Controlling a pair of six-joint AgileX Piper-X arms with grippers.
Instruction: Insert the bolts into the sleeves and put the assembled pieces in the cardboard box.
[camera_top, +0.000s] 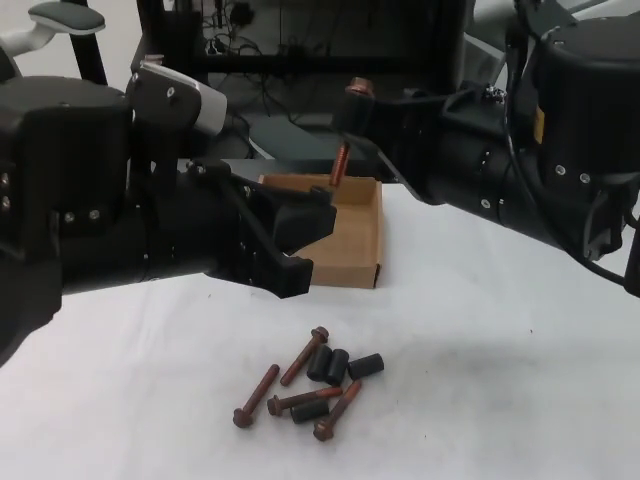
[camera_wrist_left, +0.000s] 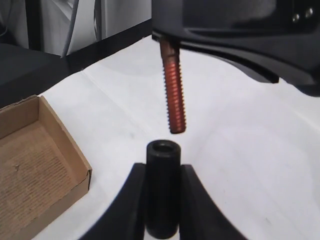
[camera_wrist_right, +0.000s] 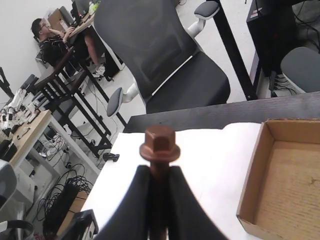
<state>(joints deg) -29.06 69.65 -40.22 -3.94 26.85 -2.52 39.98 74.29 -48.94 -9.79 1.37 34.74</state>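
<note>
The left pincer (camera_wrist_left: 162, 172) is pinching a black sleeve (camera_wrist_left: 162, 195) upright, bore up, while the right pincer (camera_wrist_right: 159, 175) is gripping a coppery bolt (camera_wrist_left: 173, 95) under its head, hanging the threaded tip just above that bore for insertion; the cardboard box (camera_top: 376, 232) is sitting nearby.

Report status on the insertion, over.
Left gripper shut on sleeve. Right gripper shut on bolt, tip just above sleeve mouth, not in. Nothing between them.
</note>
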